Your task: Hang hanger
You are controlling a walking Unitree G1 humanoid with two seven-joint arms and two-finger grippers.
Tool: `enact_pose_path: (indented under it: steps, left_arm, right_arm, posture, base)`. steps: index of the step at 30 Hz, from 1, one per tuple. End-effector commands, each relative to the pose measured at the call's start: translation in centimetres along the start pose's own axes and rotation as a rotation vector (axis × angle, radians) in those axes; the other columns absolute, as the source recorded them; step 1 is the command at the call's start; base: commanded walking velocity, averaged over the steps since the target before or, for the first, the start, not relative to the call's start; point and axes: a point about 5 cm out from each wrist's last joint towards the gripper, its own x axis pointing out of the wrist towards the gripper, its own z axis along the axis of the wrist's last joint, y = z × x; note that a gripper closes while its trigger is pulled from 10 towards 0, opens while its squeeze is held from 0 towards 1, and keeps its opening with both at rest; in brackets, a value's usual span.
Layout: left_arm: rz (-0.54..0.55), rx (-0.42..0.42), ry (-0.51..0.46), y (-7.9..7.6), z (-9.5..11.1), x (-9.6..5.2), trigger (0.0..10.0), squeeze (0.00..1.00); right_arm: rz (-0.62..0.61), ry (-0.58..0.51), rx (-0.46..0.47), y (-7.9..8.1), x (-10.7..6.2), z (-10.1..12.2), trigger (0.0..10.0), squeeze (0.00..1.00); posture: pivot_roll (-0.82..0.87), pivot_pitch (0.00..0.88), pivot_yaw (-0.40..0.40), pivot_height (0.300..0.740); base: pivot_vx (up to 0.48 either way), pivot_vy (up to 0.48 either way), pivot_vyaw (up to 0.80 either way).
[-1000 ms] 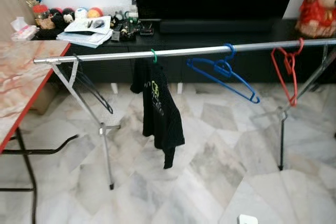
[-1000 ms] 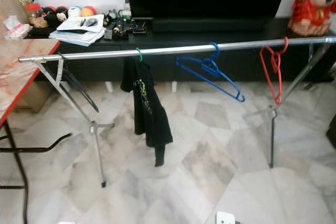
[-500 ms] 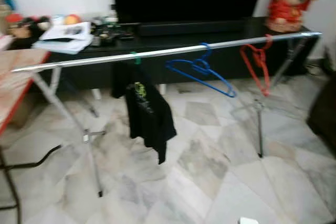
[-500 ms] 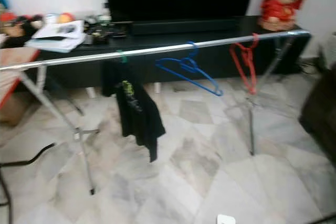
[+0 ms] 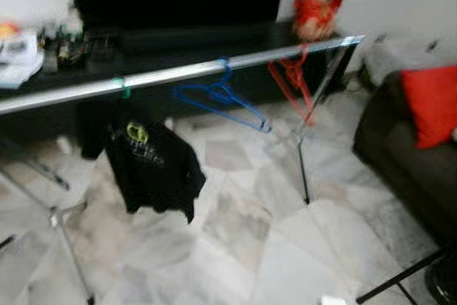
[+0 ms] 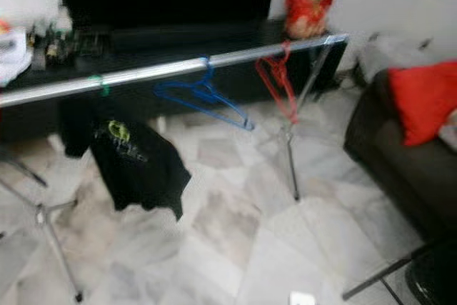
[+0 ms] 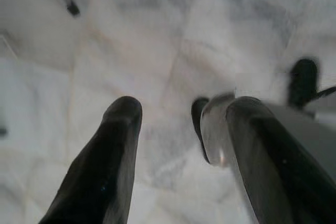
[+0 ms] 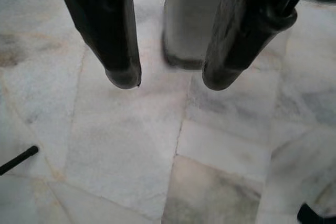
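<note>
Camera has swung right since a second ago — red-cushioned sofa (image 5: 407, 155) now in view, blue hanger (image 5: 218, 98) and red hanger (image 5: 291, 80) already on the rail (image 5: 178, 73), left gripper (image 7: 176, 156) and right gripper (image 8: 168, 77) both spread and empty — likely turning to fetch another hanger.

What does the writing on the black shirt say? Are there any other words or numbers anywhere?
Yellow-green print on the black shirt hanging from the silver metal rail: too blurred to read.
White papers on the black cabinet: any text is too blurred to read.
Blue plastic hanger, red hanger and red cushion: no writing can be made out.
Nothing here can be read.
</note>
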Motion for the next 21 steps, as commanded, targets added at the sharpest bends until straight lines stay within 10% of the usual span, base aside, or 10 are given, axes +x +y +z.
enact_pose_path:
  steps: [1, 21]
  left_arm:
    - [-0.017, 0.008, 0.004, -0.6, -0.2, 0.0, 10.0, 0.0]
    - [-0.03, 0.024, -0.042, -0.8, 0.8, 0.2, 10.0, 0.0]
  right_arm:
    - [-0.026, 0.018, 0.003, -0.9, -0.2, -0.5, 10.0, 0.0]
    - [-0.025, 0.02, -0.002, -0.8, -0.2, -0.5, 10.0, 0.0]
  posture:
    - [-0.06, 0.075, 0.016, 0.721]
    - [-0.07, 0.042, 0.026, 0.721]
  base:
    - [0.0, 0.0, -0.79]
    - [0.0, 0.0, -0.79]
